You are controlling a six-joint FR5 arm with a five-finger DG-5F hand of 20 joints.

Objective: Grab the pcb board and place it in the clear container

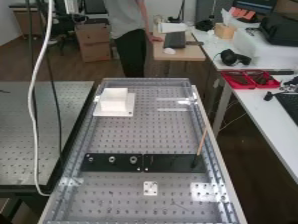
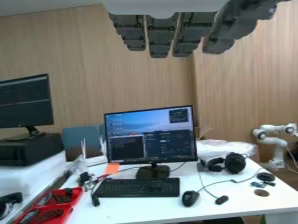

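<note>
- In the wrist view the hand (image 2: 159, 36) hangs open, its fingers straight, holding nothing.
- On the perforated bench (image 1: 126, 137), toward the near end, lies a small pale square piece (image 1: 150, 188), possibly the PCB board.
- A shiny clear piece (image 1: 203, 192) lies to its right in the high view.
- Beyond them, two black plates (image 1: 174, 163) sit end to end; a thin stick (image 1: 201, 142) leans over the right-hand one.
- Farther off, a white block (image 1: 114, 100) rests on a white base (image 1: 130, 109).
</note>
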